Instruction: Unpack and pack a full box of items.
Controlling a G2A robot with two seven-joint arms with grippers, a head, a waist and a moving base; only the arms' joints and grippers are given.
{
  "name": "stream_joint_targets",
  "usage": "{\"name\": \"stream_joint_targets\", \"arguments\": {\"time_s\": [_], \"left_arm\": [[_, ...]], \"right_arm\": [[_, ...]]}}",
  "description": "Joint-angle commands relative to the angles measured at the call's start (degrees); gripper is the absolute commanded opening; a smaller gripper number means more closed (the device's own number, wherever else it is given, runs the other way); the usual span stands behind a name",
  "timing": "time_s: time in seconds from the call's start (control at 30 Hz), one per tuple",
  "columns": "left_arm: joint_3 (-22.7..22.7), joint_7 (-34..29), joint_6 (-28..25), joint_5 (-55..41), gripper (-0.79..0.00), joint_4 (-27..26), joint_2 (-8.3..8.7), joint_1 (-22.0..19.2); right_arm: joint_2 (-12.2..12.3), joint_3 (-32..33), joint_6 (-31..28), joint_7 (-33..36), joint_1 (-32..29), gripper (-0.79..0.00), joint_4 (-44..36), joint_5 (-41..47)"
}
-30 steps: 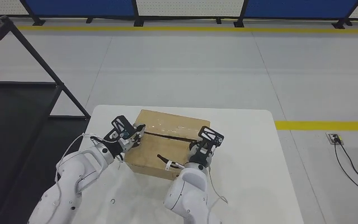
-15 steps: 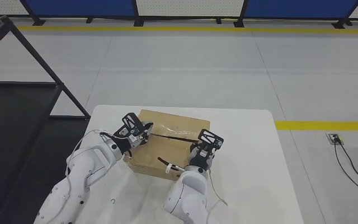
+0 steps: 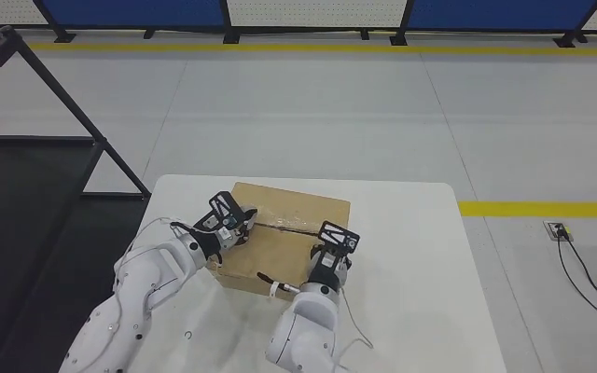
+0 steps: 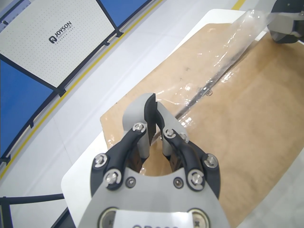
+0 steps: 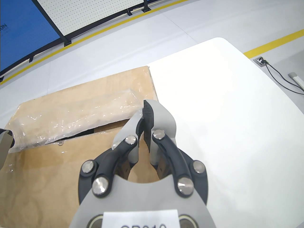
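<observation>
Box: A brown cardboard box (image 3: pixel 280 200) sits on the white worktop (image 3: pixel 420 280), toward the 10 o'clock part of the surface. Its top flaps are folded down.

Tape: A strip of clear tape (image 5: pixel 78 117) runs along the seam between the two top flaps, from the box's 9 o'clock side to its 3 o'clock side. It is wrinkled and stands up off the cardboard along much of its length. A dark slit shows between the flaps beneath it.

Left gripper: The left gripper (image 4: pixel 152 100) hangs over the 9 o'clock end of the seam, at the box's edge. Its fingers are pressed together, with only a thin gap between the pads. The tape's near end lies just beside them, and it is unclear whether any of it is pinched.

Right gripper: The right gripper (image 5: pixel 146 106) sits at the 3 o'clock end of the seam. Its fingers are closed and their tips meet the end of the tape. It is unclear whether the tape is caught between them.

Surroundings: A grey floor (image 3: pixel 373 112) with a yellow line (image 3: pixel 527 209) lies around the worktop. Blue and white panels (image 3: pixel 317 11) stand at 12 o'clock, a black frame (image 3: pixel 56 140) at 9 o'clock and a cable (image 3: pixel 574 261) on the floor at 3 o'clock.
</observation>
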Motion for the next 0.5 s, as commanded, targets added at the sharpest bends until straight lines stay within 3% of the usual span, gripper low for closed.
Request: {"name": "stream_joint_targets", "arguments": {"time_s": [0.0,0.47], "left_arm": [[0.0,-0.2,-0.1,0.1,-0.785,0.1,-0.02,-0.1],[-3.0,0.2,-0.3,-0.2,-0.785,0.0,0.27,0.3]], "right_arm": [[0.0,-0.3,0.0,0.9,0.2,-0.785,0.3,-1.0],[0.5,-0.1,-1.7,1.6,-1.1,-0.785,-2.7,-1.1]]}}
